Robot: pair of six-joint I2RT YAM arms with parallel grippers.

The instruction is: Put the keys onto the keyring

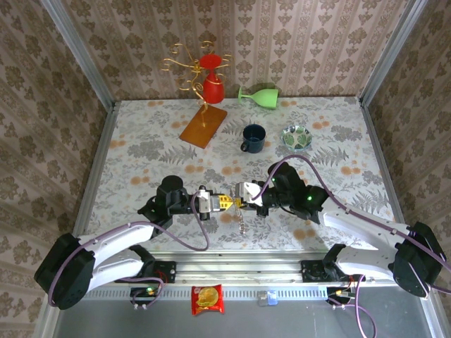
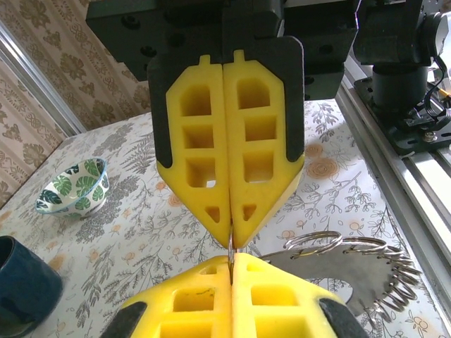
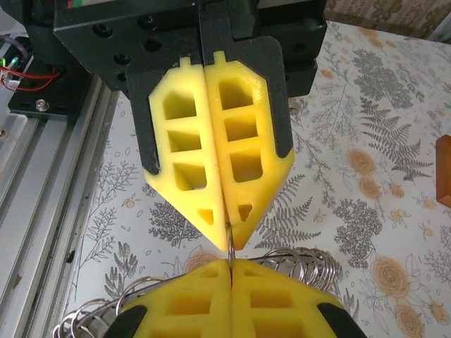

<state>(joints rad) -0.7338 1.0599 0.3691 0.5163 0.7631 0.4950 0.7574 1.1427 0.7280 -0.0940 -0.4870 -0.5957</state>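
Both grippers meet tip to tip over the near middle of the table. My left gripper (image 1: 227,203) (image 2: 232,259) and my right gripper (image 1: 239,203) (image 3: 230,264) are each shut on the same thin silvery wire ring (image 2: 230,246) (image 3: 229,236), seen edge-on between the yellow fingers. Just in front of and below it lies the flat grey keyring (image 2: 331,271), with several small wire loops (image 3: 303,264) along its edge. A small silvery bunch (image 1: 242,224) hangs under the fingertips. I cannot make out the keys in it.
A dark blue mug (image 1: 253,138) and a small leaf-patterned bowl (image 1: 297,136) stand behind the grippers. Farther back are a green glass on its side (image 1: 259,95) and a gold wire stand with a red cup (image 1: 211,77) on a wooden base (image 1: 203,125). The metal rail (image 1: 232,260) runs along the near edge.
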